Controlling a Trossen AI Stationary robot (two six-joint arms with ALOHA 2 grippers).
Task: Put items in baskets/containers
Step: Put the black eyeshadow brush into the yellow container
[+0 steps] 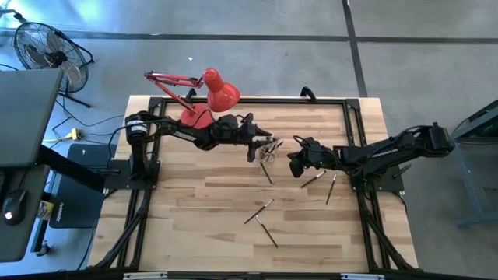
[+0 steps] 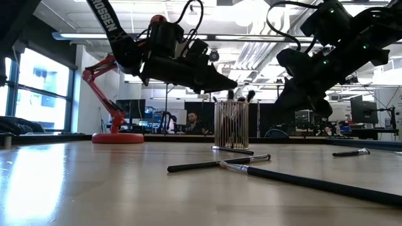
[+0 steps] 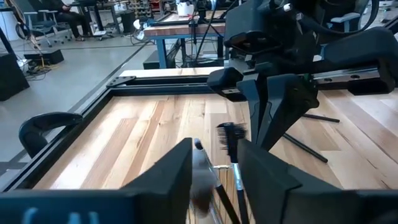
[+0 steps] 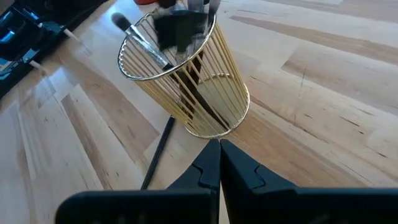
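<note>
Gold wire cup (image 4: 186, 81) holding slim dark brushes (image 4: 186, 87), left tool (image 1: 261, 148) parted above it, right tool (image 4: 219, 163) pinched shut, empty

Bright, even indoor light fills the scene. From above, the wooden table (image 1: 233, 202) is evenly lit, and the two arms cast only faint, soft shadows. At table height, ceiling light strips (image 2: 251, 44) glare white, and a window (image 2: 34, 94) at the side is washed out; the arms stand dark against this brightness, the near tabletop is blurred, and a pale sheen lies on the wood. In the left wrist picture, the near fingers (image 3: 168, 180) and a brush (image 3: 231, 140) are soft and out of focus. The wire cup (image 4: 183, 74) looks sharp, though the dark shape above its rim is blurred.
</note>
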